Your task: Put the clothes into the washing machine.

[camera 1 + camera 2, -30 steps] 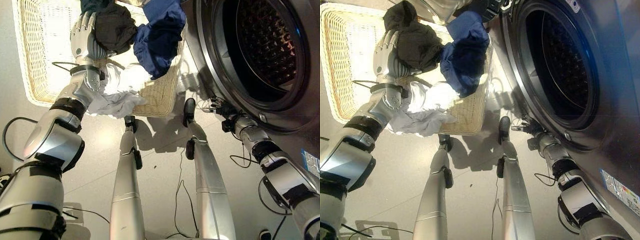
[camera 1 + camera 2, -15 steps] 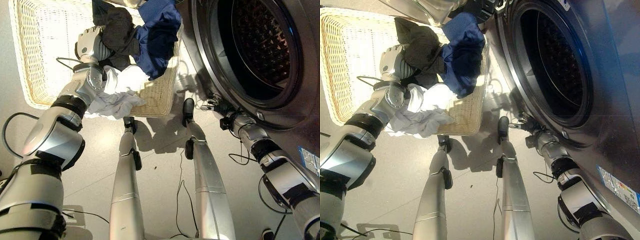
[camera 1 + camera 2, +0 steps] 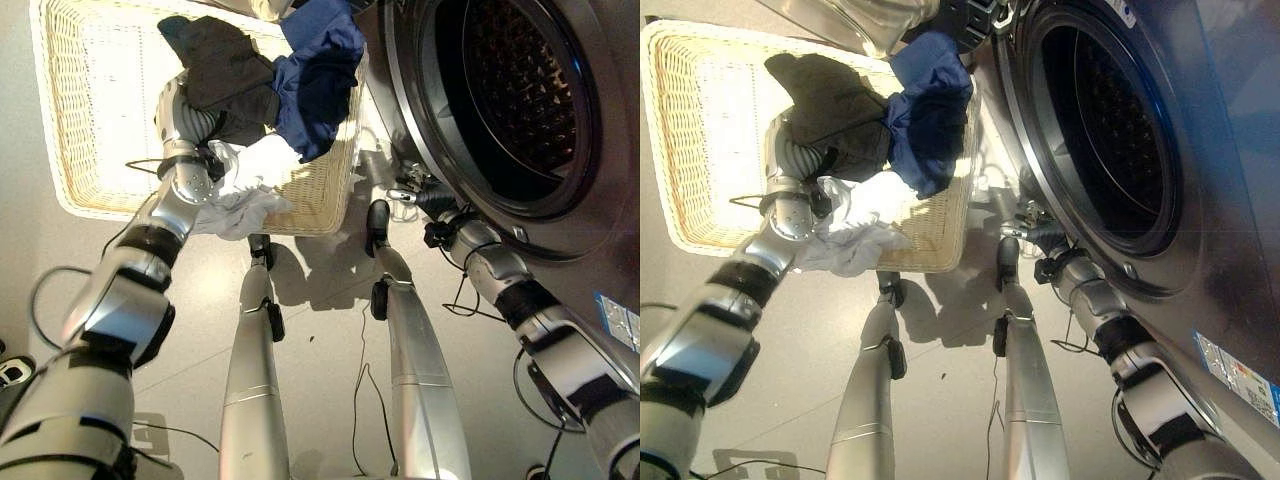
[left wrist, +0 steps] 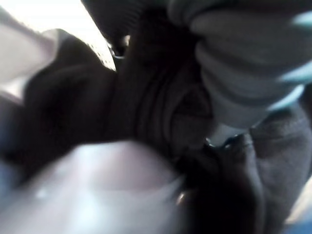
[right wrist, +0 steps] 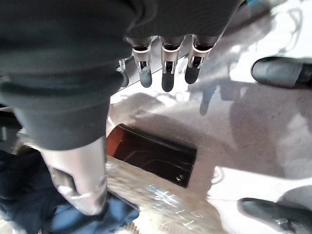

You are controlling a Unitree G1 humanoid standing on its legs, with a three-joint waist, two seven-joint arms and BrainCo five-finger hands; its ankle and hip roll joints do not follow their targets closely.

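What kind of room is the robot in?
Probably a laundry room or laundry corner. There is a front-loading washing machine with its round opening uncovered, and beside it on the floor a wicker basket holding black, blue and white clothes.

Hard light falls from the upper left of the head views, bleaching the wicker basket (image 3: 75,190) floor to near white and brightening the white cloth (image 3: 262,160) on its rim. Crisp dark shadows stretch over the grey floor (image 3: 320,275) at frame centre. The washing machine (image 3: 520,110) drum stays dim at upper right, a thin glint riding its door ring. Straight lines bow toward the edges, a wide-lens warp. The left wrist view is dark and heavily blurred, the dark garment (image 4: 146,117) smeared out of focus. In the right wrist view the right hand (image 5: 163,63) fingers are sharp, with sunlit patches on the floor beyond.
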